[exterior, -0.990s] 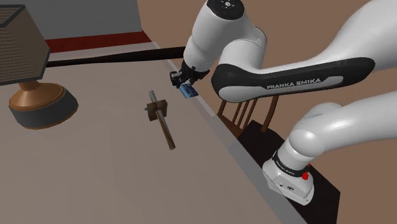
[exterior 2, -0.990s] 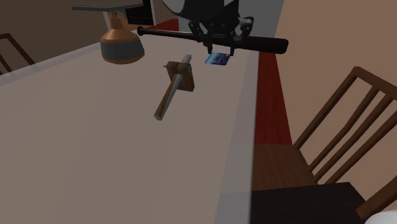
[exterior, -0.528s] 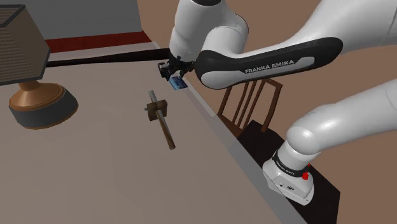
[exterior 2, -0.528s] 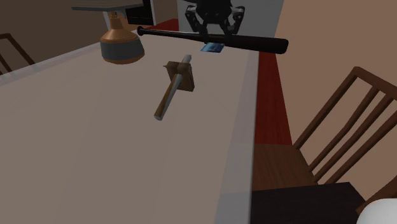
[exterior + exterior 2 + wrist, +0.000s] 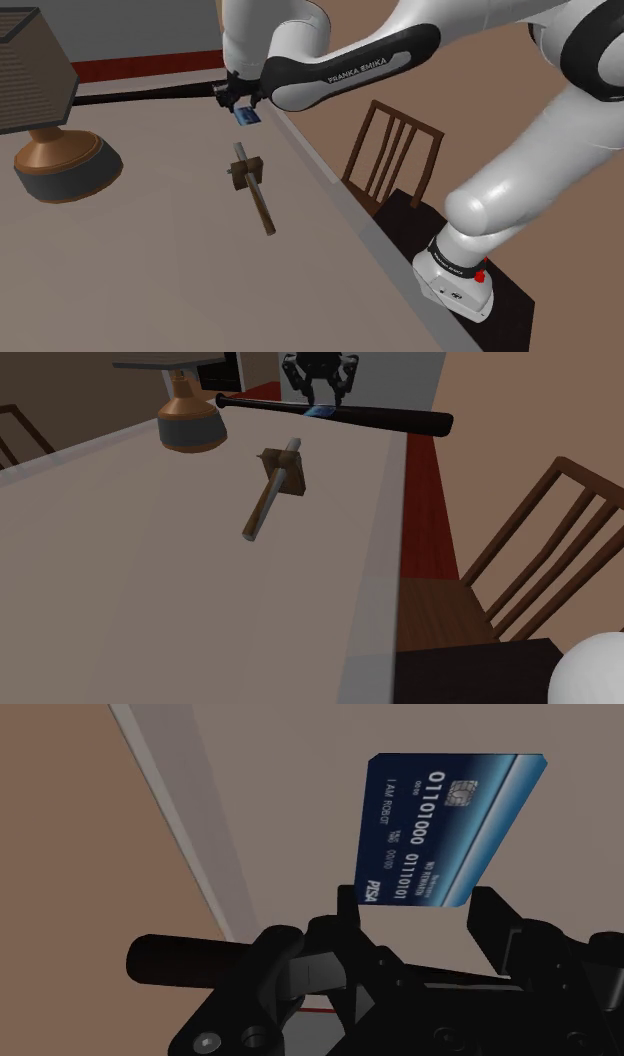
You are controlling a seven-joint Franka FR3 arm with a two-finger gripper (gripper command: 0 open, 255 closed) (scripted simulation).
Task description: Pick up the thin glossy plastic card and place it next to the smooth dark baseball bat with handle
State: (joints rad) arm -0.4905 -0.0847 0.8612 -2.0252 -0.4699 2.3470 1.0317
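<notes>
The pale surface (image 5: 180,280) took up most of the shoulder view, its far edge meeting a red strip and a grey wall. The white arm (image 5: 330,70) rose from its stand (image 5: 455,285) and reached across to that far edge. A lamp (image 5: 60,165) with a copper-coloured base stood at the shoulder view's left, its shade cut off by the frame. A wooden chair (image 5: 390,160) stood just beside the surface's long edge, its seat partly hidden by the arm.

The dark bat (image 5: 400,420) lay along the far edge, with its thick end toward the second exterior view's right. In the shoulder view part of its length was hidden behind the arm. A wooden tool (image 5: 255,185) with a cross-piece lay well apart from the bat, near the middle of the surface.

The card (image 5: 440,829) was dark blue with white digits and a chip, and its small print was hard to read. Its long axis ran straight out from the jaws, with the far short end pointing away from the hand. The jaws stood a card's width apart and clasped it, the black fingers (image 5: 490,914) pressing its two long sides near the closer short end. In the second exterior view the card (image 5: 322,412) hung just in front of the bat's middle. Whether it touched the bat or the surface could not be told
</notes>
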